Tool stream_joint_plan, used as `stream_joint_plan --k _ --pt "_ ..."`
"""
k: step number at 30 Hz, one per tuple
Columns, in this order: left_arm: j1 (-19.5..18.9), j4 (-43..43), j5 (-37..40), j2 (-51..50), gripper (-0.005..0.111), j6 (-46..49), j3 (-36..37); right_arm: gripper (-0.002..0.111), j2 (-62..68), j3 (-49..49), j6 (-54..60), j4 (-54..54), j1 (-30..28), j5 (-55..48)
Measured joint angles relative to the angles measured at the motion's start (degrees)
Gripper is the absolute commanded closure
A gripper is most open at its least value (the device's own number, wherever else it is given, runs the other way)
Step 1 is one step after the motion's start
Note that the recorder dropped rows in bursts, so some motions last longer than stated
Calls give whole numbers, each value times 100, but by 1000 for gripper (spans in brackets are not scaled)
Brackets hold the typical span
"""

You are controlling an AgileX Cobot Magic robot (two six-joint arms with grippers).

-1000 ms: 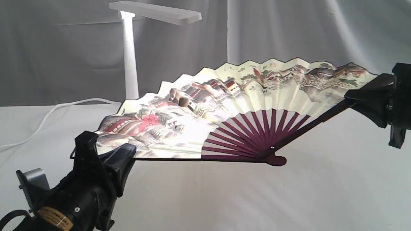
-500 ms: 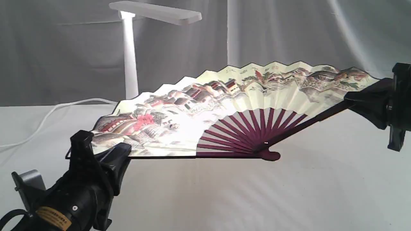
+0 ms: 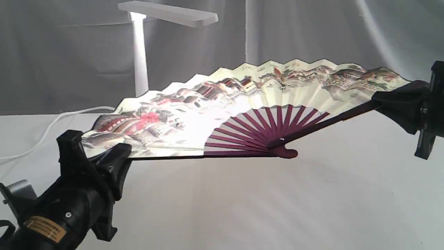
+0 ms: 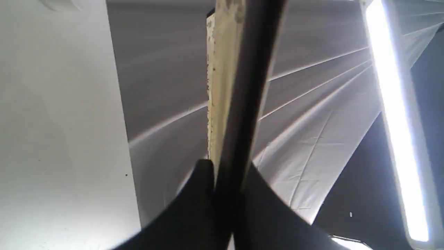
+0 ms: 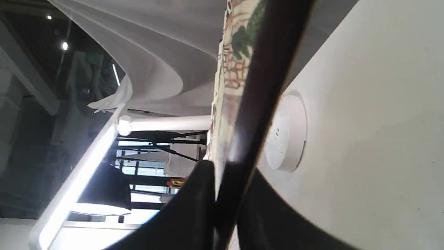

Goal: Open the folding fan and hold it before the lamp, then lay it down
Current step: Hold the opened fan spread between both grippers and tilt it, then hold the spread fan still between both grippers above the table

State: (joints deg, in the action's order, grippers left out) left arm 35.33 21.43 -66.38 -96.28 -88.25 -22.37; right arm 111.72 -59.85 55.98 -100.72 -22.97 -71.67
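The folding fan point(image 3: 222, 104) is spread wide open and held in the air, leaning back so its painted leaf faces up and toward the camera. My left gripper point(image 3: 100, 158) is shut on the fan's left outer rib point(image 4: 239, 121). At the far right my right gripper point(image 3: 381, 100) is shut on the other outer rib point(image 5: 256, 104). The maroon pivot point(image 3: 286, 152) hangs low in the middle above the table. Behind the fan stands the white lamp point(image 3: 140, 55), lit, its head point(image 3: 170, 14) above the fan's left half; its round base point(image 5: 286, 133) appears in the right wrist view.
A white cloth covers the table point(image 3: 242, 208), and grey drapes point(image 3: 312, 31) hang behind. The lamp's white cord point(image 3: 52, 123) runs off to the left across the table.
Both grippers have lifted the open fan a little and tipped it further back, so the leaf lies flatter. The pivot sits higher in the picture and further left.
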Motion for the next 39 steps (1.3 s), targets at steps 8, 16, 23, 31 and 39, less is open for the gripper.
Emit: stream_joint_plan --k 8,16,23,31,39 --pt "0 63 119 382 107 111 0 108 -23 0 -270 -22 0 -89" --pt "0 298 162 620 107 145 14 108 -330 0 -436 -72 95 -100" --pt "0 659 173 937 107 405 34 108 -467 0 -645 -76 280 -66" --pt "0 858 207 1277 107 457 213 108 -791 0 -777 -76 349 -91" --pt "15 975 207 1619 107 446 404 108 -1093 0 -843 47 361 -195"
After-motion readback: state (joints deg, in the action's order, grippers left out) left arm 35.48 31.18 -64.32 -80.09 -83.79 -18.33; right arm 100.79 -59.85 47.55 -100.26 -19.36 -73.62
